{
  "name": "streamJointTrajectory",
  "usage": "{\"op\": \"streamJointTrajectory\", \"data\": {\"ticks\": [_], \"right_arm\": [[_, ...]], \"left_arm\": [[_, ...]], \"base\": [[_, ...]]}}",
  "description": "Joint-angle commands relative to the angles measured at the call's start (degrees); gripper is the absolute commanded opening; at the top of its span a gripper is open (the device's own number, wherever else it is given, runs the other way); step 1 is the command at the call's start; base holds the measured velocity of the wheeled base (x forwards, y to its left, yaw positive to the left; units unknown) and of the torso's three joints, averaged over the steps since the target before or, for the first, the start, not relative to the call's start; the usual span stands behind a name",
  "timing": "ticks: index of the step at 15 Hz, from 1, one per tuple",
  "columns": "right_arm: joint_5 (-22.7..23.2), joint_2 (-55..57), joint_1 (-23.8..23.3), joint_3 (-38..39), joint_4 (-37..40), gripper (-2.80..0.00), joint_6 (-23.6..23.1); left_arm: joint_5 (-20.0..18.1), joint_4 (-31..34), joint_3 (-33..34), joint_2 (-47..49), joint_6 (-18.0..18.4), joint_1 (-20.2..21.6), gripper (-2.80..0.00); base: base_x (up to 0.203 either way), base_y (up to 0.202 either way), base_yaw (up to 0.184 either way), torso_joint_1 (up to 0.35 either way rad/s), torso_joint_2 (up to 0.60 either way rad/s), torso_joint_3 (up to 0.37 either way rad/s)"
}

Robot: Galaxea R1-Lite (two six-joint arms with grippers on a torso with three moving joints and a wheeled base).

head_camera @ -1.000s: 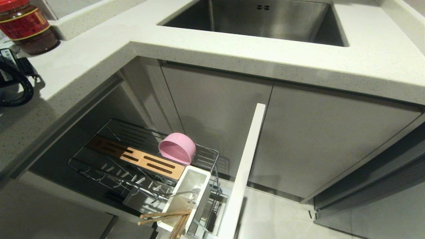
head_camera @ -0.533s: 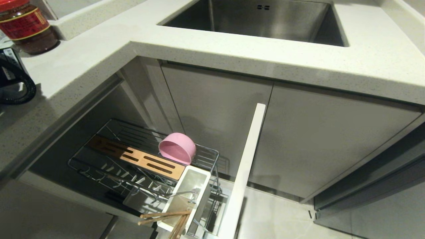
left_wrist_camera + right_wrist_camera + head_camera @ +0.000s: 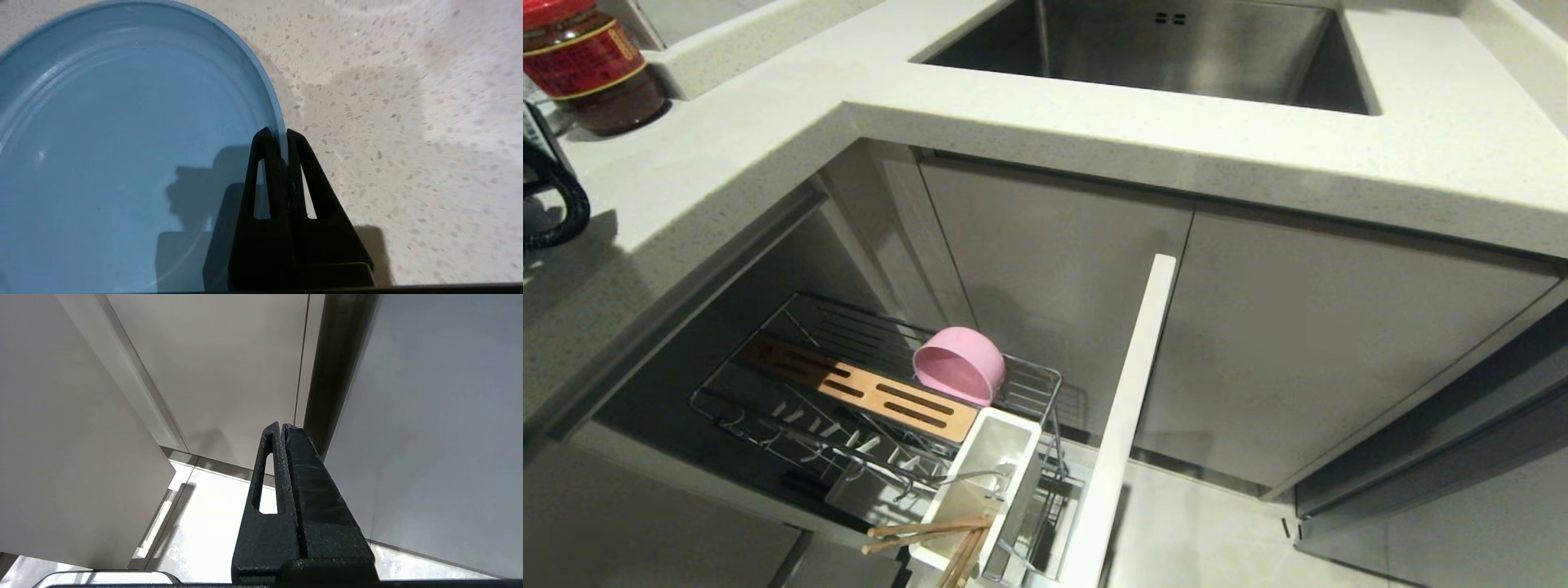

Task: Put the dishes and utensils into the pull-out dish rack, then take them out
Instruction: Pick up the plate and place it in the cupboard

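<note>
Now the left tool (image 3: 278, 136) pinches the blue plate (image 3: 122, 143) rim, plate flat on countertop (image 3: 388, 122).

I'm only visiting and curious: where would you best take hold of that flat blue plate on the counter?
By its thin raised rim, coming in from the side over the counter. The blue plate lies flat, so only that edge offers a pinch. The left hand is shut on the rim this way, one finger inside, one outside.
</note>
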Motion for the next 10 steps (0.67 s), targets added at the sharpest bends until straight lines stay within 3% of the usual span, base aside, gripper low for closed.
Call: {"op": "streamJointTrajectory", "data": {"ticks": [1,5,10], "right_arm": [[0.01,-0.04,0.01,1.49,-0.04,-2.80,0.00],[0.01,-0.04,0.01,1.49,-0.04,-2.80,0.00],[0.01,-0.04,0.01,1.49,-0.04,-2.80,0.00]], "left_arm": [[0.32,-0.07,-0.58,-2.71,-0.18,-0.14,-2.80],[0.79,-1.71,-0.45,-7.90,-0.15,-3.99,-2.80],[0.74,-7.84,-0.71,-14.23,-0.21,-15.74,-2.80]], "base": [[0.000,0.000,0.000,0.000,0.00,0.000],[0.000,0.000,0.000,0.000,0.00,0.000],[0.000,0.000,0.000,0.000,0.00,0.000]]}}
